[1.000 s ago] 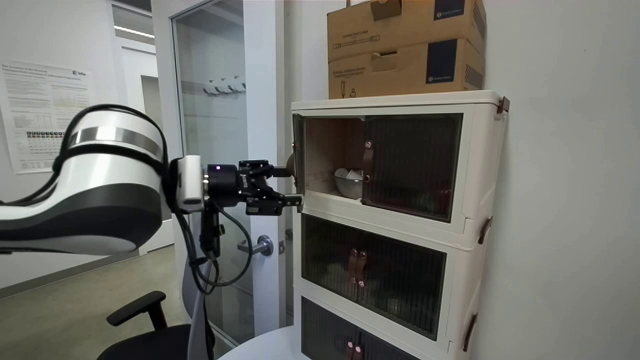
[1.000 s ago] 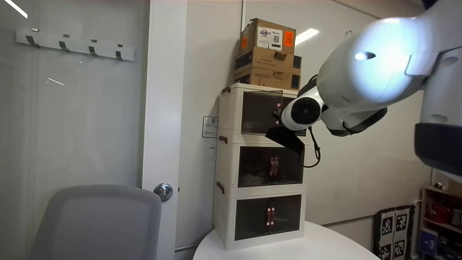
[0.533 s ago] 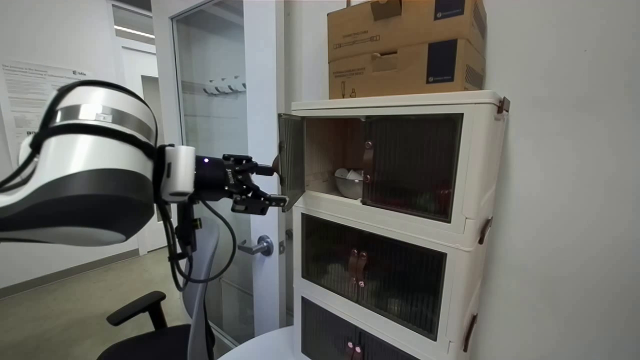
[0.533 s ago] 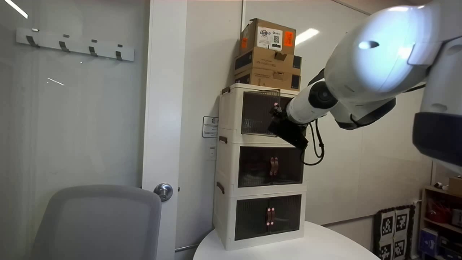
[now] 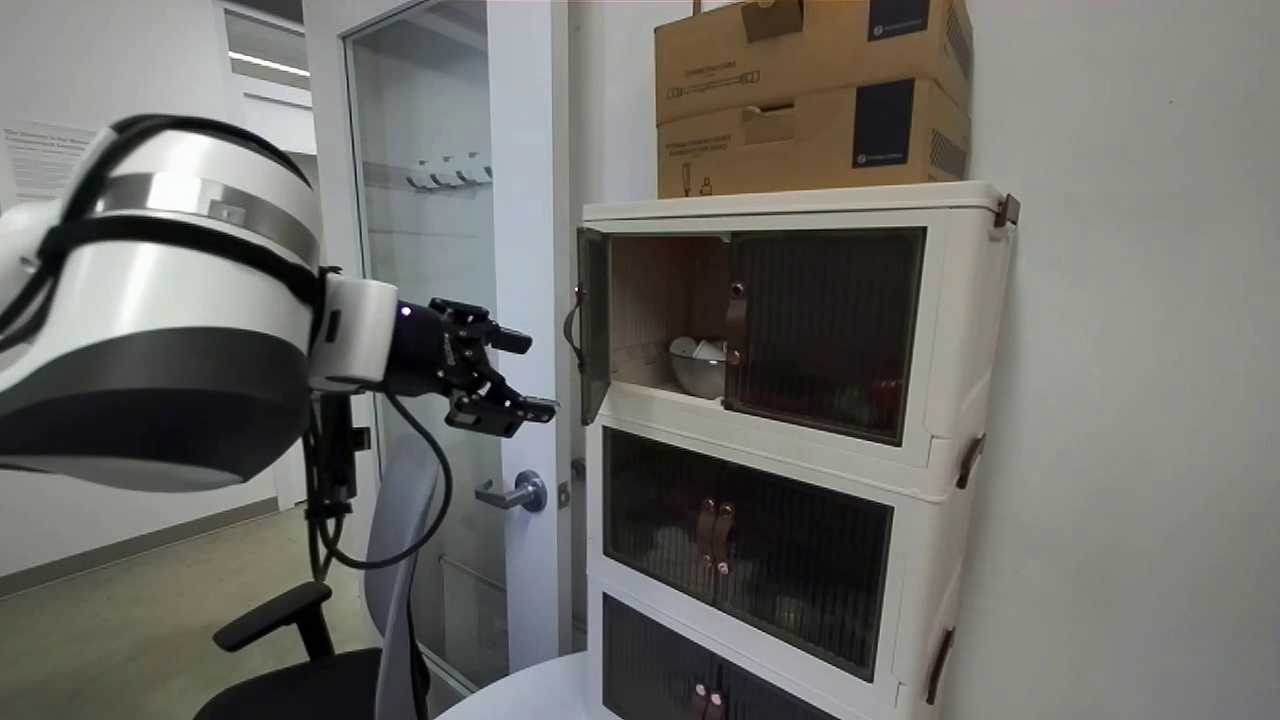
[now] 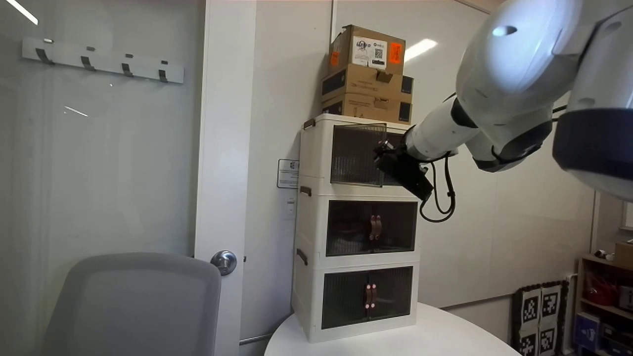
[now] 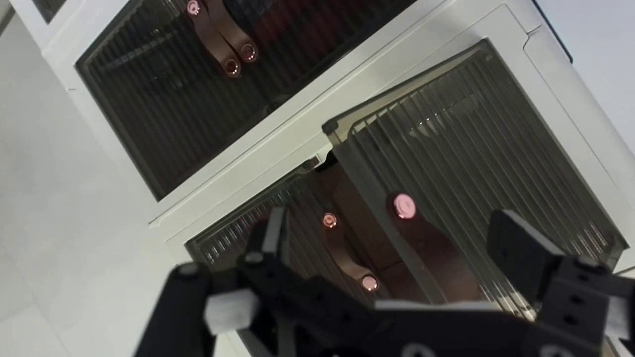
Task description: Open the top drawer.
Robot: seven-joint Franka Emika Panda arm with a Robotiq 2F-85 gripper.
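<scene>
The white, rounded arm housing (image 5: 200, 290) has a dark grey lower shell (image 5: 190, 375), a silver band (image 5: 180, 194) and black cables (image 5: 170, 229). The black gripper (image 5: 525, 375) carries round fastener heads (image 7: 254, 257).

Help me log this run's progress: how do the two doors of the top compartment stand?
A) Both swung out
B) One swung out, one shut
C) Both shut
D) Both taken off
B: one door juts outward, baring a bowl inside, while the neighboring door sits flush.
</scene>
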